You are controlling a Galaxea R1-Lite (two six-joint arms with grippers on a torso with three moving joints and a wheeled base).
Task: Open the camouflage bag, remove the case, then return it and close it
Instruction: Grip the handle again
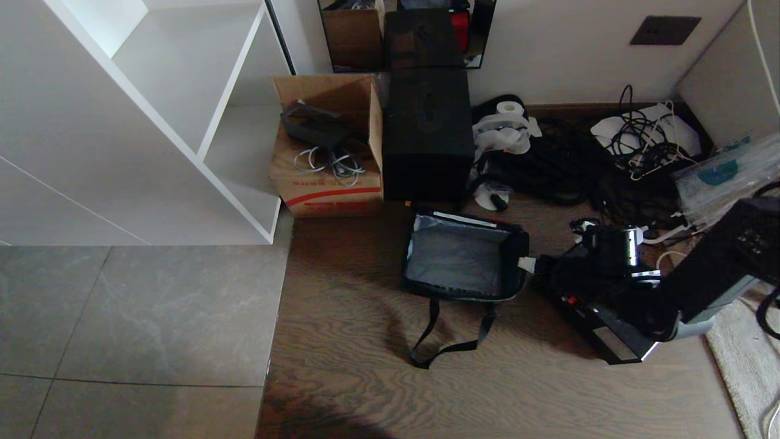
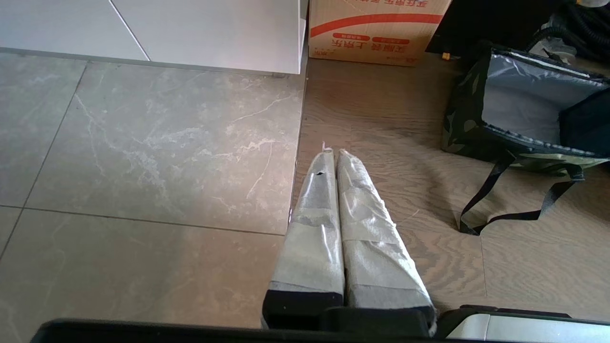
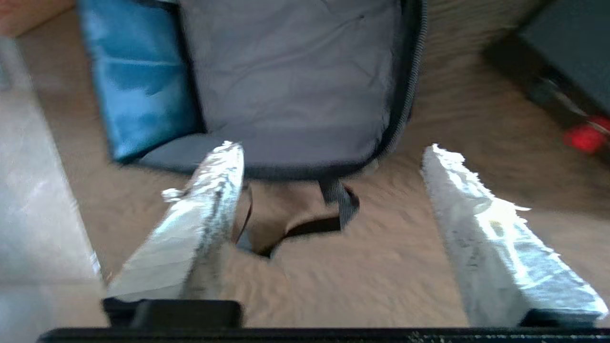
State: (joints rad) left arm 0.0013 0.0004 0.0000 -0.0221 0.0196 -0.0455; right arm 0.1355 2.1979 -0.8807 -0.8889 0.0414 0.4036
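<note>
The camouflage bag point(image 1: 463, 256) stands open on the wood floor, its grey inside empty and its black strap point(image 1: 451, 341) looped on the floor in front. The case point(image 1: 588, 320), flat and black with a small red mark, lies on the floor just right of the bag, partly under my right arm point(image 1: 701, 286). The right gripper point(image 3: 333, 147) hovers open over the floor by the bag's front edge, nothing between its taped fingers. The bag point(image 3: 295, 76) and the case point(image 3: 562, 62) show in that view. My left gripper point(image 2: 333, 152) is shut and held well above the floor, to the front left of the bag point(image 2: 464, 124).
A cardboard box point(image 1: 329, 152) with a red stripe and a tall black box point(image 1: 426, 134) stand behind the bag. A white shelf unit point(image 1: 152, 122) fills the left. Tangled cables point(image 1: 585, 164) lie at the back right, and a pale rug point(image 1: 743, 353) lies at the right edge.
</note>
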